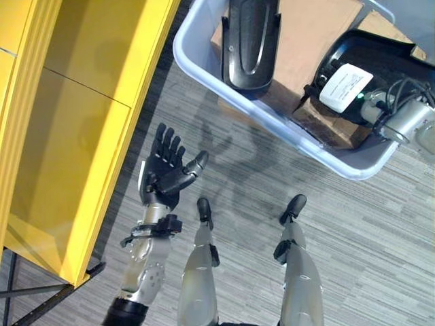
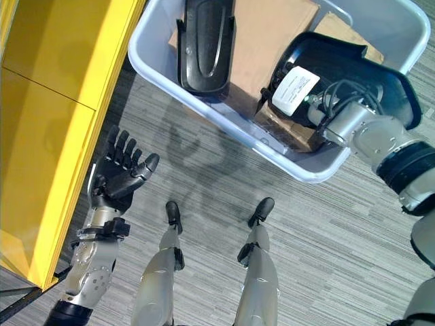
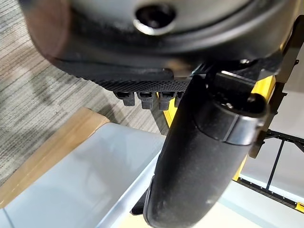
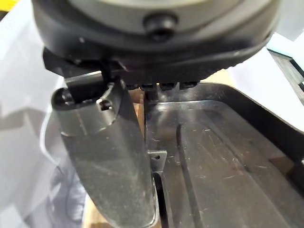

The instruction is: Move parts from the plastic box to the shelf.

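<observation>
Inside the plastic box, right hand reaching onto the curved black part; thumb lying along the part's inner edge, fingers hidden behind the rim, so grip impossible to judge. Lying directly under and ahead of that hand, part's long axis running roughly along the reach. On the back of the right hand, a white label, print too small to read. Resting beyond it, toward the left hand's side, a second elongated black part on brown cardboard. Hanging well apart from the box, left hand, fingers spread and holding nothing, just beside the yellow shelf. Right hand clearly nearer to both parts.
</observation>
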